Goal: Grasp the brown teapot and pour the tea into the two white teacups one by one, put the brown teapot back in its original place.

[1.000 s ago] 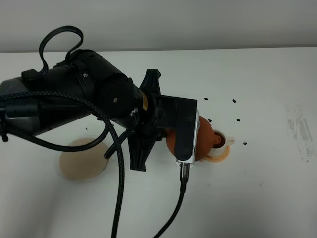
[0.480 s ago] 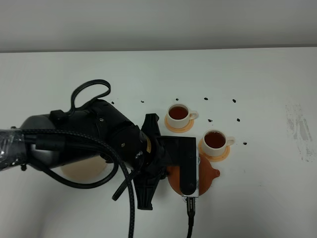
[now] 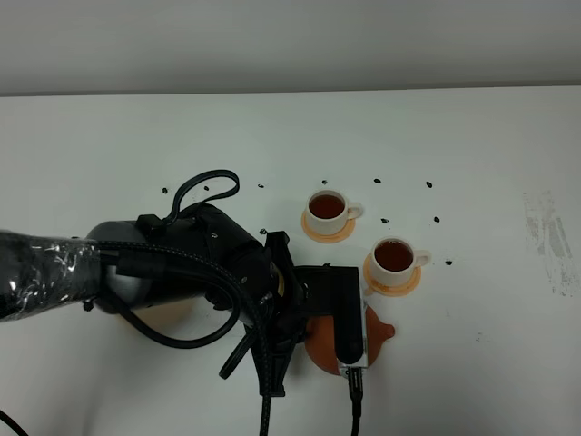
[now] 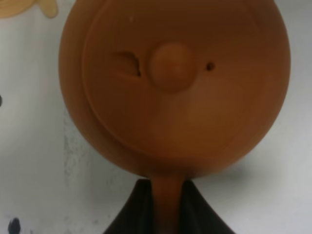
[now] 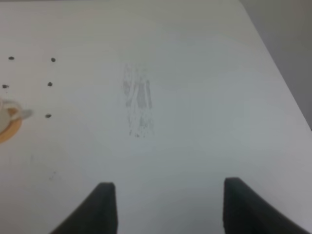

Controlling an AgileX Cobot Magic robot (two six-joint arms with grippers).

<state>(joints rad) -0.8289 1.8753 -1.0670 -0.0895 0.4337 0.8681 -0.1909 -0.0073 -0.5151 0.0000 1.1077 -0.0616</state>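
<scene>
left pincer (image 4: 163, 207): clenched on brown teapot (image 3: 320, 343) handle
right pincer (image 5: 165, 207): released, idle
cups (image 3: 327, 208) (image 3: 394, 257): both full
step: keep pot level, carry to beige plate (image 3: 172, 313) near desk's left edge, lower centred

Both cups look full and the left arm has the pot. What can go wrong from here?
1. The brown teapot is held only by its thin handle in the left gripper, so it might swing or slip.
2. The beige plate is mostly hidden under the arm, so the pot may land off-centre.
3. The nearer full teacup sits close to the spout; a bump could spill it.
</scene>
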